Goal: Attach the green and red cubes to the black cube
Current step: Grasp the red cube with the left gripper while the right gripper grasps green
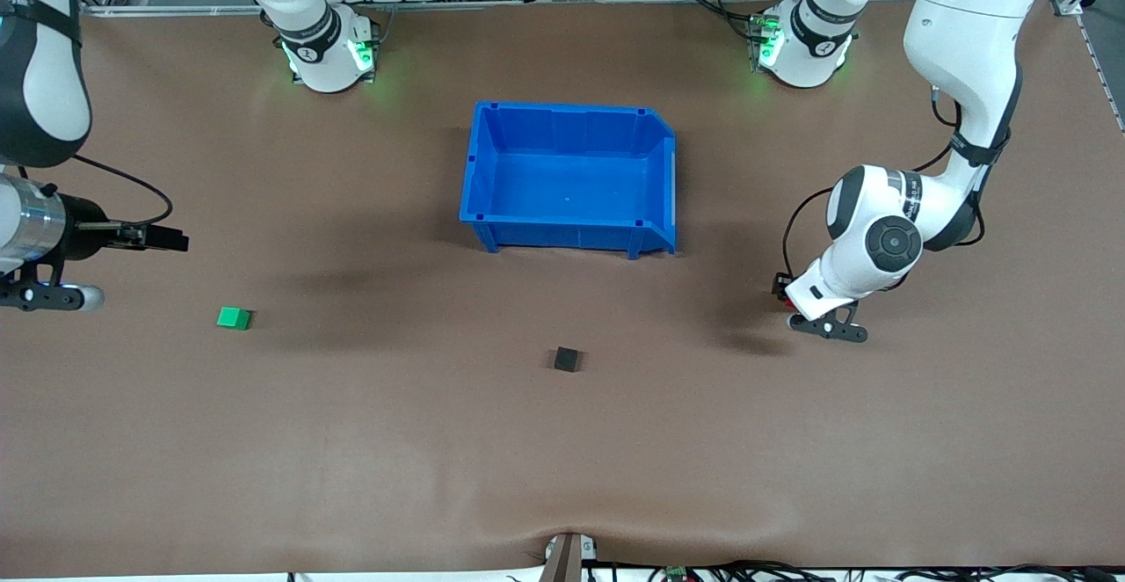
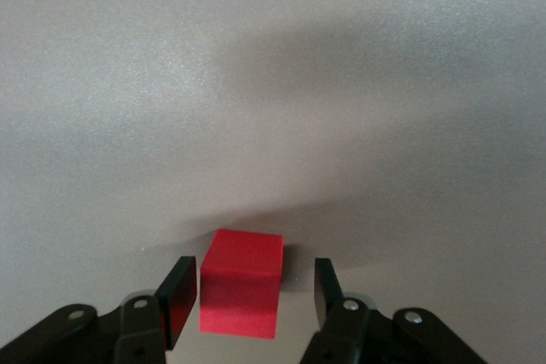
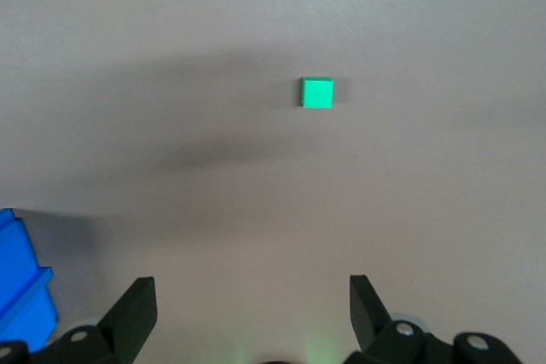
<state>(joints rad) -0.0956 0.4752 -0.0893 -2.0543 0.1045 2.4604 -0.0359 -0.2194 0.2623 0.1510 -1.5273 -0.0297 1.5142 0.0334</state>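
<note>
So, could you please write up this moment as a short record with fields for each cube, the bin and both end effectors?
red cube: on the table, between the open fingers of the left end effector, not yet gripped
green cube: alone on the table toward the right arm's end
black cube: alone on the table, nearer the front camera than the blue bin
right end effector: open, up over bare table, green cube not between its fingers
attached: none yet
</note>
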